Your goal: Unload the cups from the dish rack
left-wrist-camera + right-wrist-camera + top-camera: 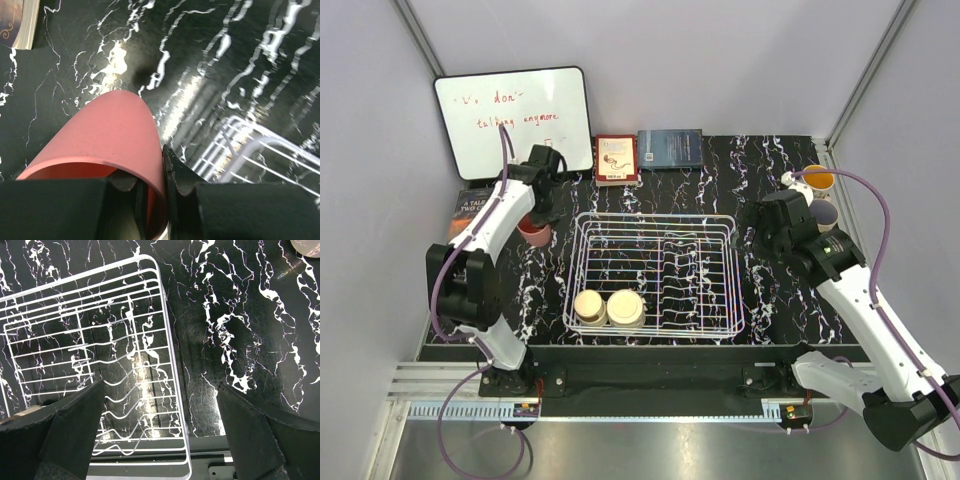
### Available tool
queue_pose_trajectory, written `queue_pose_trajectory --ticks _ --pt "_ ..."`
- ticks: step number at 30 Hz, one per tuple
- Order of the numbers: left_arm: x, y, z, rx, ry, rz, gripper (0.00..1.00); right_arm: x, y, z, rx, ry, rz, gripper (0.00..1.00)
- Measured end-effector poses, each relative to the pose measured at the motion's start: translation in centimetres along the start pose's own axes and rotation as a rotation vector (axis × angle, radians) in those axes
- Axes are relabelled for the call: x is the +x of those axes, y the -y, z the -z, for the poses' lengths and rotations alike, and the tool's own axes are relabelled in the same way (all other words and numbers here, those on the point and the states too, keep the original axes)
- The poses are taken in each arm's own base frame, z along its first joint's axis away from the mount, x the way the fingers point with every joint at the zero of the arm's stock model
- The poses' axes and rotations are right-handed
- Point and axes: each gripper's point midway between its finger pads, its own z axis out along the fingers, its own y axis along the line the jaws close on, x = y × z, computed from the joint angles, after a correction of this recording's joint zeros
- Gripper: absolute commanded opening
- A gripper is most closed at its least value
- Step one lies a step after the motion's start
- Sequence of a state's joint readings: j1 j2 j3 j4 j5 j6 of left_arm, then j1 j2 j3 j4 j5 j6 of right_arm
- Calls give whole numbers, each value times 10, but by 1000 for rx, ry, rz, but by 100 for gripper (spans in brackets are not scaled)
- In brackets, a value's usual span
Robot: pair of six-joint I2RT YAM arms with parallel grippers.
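on marbled black desk [720, 170], white wire dish rack [655, 216]; right end effector [157, 390] spread wide over its right edge; left end effector [162, 165] pinching pink tumbler [105, 135] rim beside far-left corner; two cream cups [608, 306] inside, near-left. risk: toppling if released off-level.

White wire dish rack [655, 272] centred on black marbled tabletop [775, 300].
Two cream cups [590, 306] [626, 307] in its near-left corner; pink tumbler [534, 230] left of it; two mugs [818, 180] [826, 213] at far right.
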State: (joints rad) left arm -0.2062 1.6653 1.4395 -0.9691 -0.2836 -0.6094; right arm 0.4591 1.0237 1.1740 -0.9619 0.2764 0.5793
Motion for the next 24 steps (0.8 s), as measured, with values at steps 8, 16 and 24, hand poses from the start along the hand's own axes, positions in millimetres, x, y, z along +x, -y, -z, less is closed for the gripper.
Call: queue_pose_trajectory --ticks 8,16,24 --pt "2 -14 -29 9 -68 65 0 1 0 2 -8 -3 11 100" --pt "26 -12 -51 18 -135 48 0 10 -7 -4 -36 -56 36 100" --pt "40 -14 -63 25 -162 51 36 17 -11 -6 -59 -90 46 100"
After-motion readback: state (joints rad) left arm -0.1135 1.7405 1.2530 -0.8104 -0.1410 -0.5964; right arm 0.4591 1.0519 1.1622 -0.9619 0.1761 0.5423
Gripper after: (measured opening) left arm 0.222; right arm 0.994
